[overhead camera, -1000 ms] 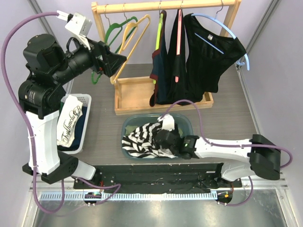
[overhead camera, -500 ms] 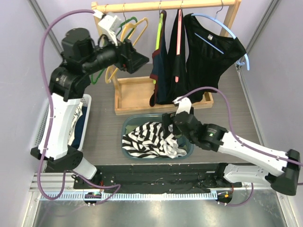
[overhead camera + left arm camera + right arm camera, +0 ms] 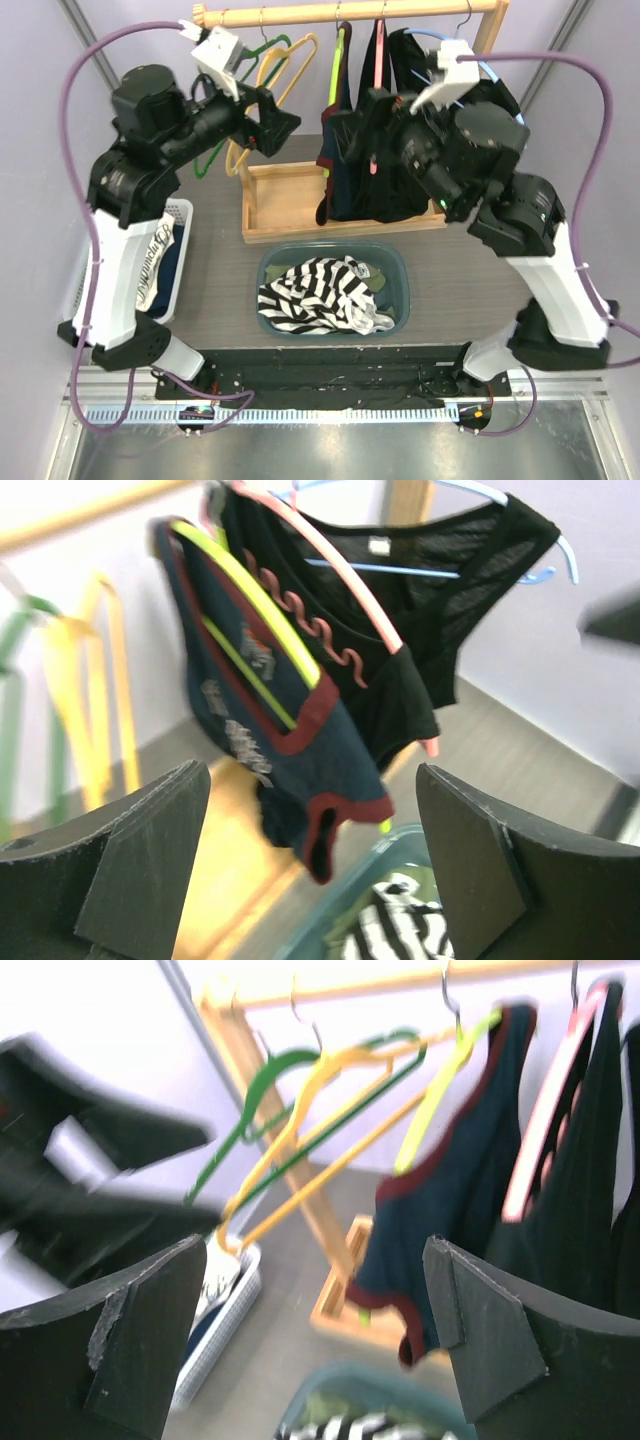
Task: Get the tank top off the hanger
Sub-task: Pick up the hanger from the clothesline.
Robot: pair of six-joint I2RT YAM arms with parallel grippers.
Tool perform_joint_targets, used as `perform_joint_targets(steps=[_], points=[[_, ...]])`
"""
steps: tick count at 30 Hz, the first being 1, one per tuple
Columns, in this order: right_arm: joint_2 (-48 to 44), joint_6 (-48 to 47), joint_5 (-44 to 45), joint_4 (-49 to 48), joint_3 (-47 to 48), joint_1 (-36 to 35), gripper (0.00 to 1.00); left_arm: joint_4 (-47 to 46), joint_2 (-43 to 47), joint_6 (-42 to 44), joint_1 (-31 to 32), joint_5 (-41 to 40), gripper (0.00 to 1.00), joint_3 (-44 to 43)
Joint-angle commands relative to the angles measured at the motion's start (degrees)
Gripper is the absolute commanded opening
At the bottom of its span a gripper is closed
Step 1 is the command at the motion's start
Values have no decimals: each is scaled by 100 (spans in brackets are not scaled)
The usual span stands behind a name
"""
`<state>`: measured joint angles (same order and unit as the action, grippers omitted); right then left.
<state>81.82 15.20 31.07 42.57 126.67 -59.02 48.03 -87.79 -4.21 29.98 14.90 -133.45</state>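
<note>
Both wide open, gripping nothing: left pincer [image 3: 310, 790] and right pincer [image 3: 315, 1260], navy tank top [image 3: 270, 715] on lime hanger [image 3: 250, 605] just ahead.

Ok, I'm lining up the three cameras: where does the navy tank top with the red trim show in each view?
Top external: the navy tank top hangs upper centre, above the basin.
Left wrist: centre-left, filling the middle of the picture.
Right wrist: right of centre.
Shared landmark: the empty yellow hanger, to its left in all three.
</note>
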Motion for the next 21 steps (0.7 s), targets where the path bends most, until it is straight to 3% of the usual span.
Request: perform_joint_targets(steps=[1,4,8,18,21], points=[[1256,-772,495,569,1619,-4,100,101,640,771,-9,-645,93,46],[1757,-914,-9,385,2376,425,100,128,833,992,-9,-760,97,301],[2092,-677,-382,314,2512,1112,100,101,878,974,-9,-760,96,460],[2321,-826,-338,-336,2063,1253,100,83,693,1001,-45,-725,93,337],[2443,-756,-112,-328,2055,1288,94,92,702,992,-71,-716,93,372]])
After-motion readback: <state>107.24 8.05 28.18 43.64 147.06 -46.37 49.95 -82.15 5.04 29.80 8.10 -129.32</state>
